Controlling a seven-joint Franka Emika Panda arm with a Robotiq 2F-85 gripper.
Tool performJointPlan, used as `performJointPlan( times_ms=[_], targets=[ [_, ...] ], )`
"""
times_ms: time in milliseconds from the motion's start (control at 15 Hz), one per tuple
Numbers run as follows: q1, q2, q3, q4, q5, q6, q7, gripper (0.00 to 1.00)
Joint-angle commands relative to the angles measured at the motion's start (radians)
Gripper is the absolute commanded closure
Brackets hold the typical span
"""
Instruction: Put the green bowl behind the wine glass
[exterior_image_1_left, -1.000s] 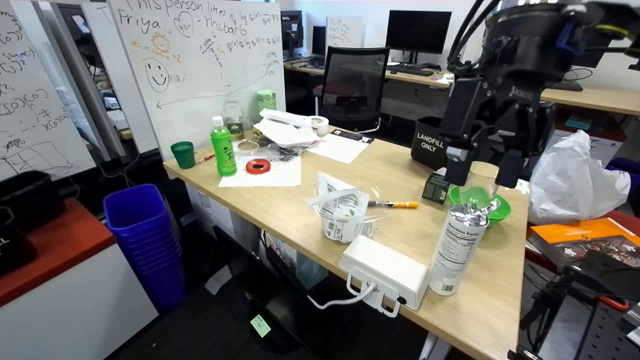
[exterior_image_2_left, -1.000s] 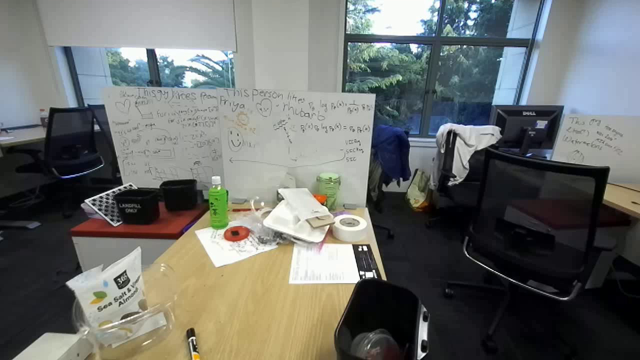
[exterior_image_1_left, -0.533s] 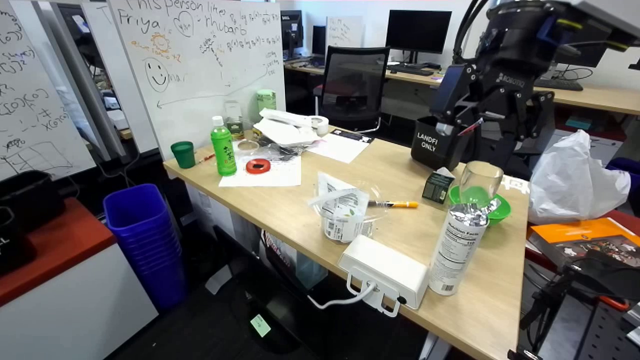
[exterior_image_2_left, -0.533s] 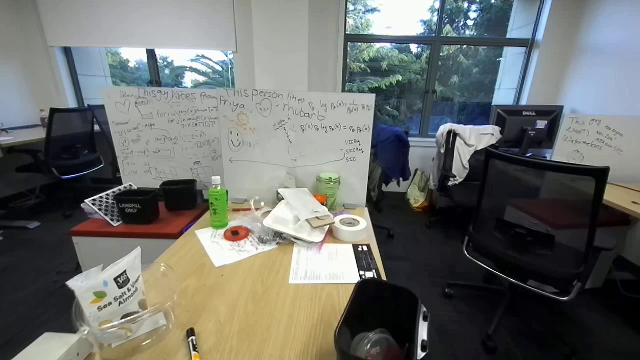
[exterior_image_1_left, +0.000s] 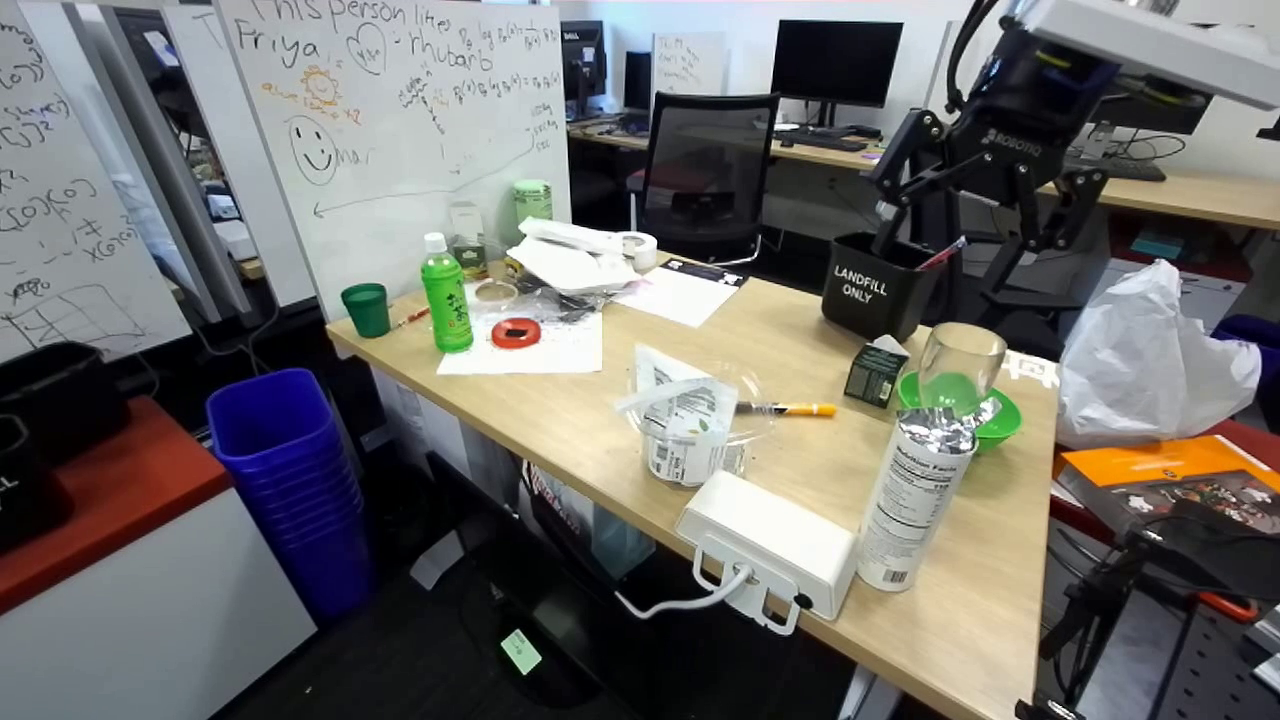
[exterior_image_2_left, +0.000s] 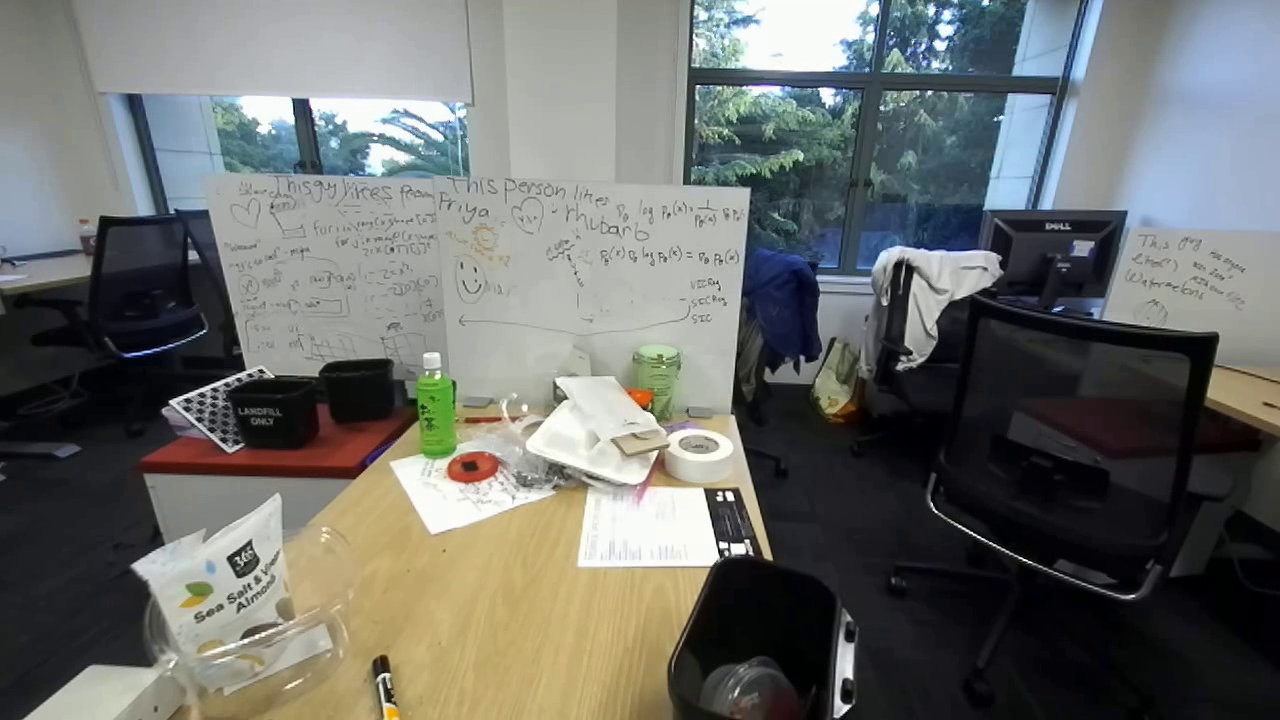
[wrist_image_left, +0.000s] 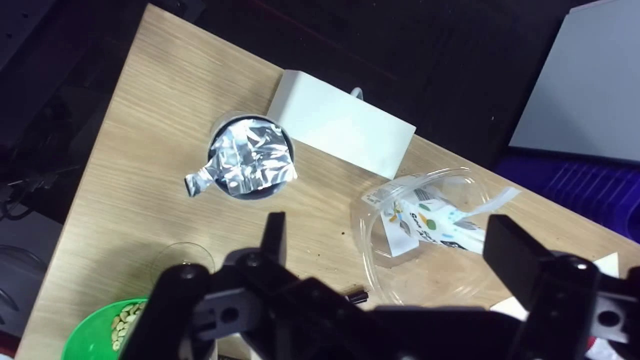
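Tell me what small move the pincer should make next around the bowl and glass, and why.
Probably back the pincer away and leave the bowl alone. Its jaws stand wide apart, holding nothing, and in an exterior view the bowl shows behind the glass, so the placing looks done, at least from that side.
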Motion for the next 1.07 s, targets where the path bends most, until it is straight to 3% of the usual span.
performJointPlan(
  times_ms=[0,267,467,1000],
  targets=[
    [0.010,-0.002,-0.008,0.000,-0.006,0.001,0.014,0.00],
    [0.010,-0.005,-0.004,-0.001,-0.007,0.003,0.025,0.00],
    [-0.055,0.005,-0.007,0.003,-0.042,0.077,0.160,0.00],
    [-0.262,0.093,-0.119,0.021,-0.219,0.167,0.441,0.00]
  ],
)
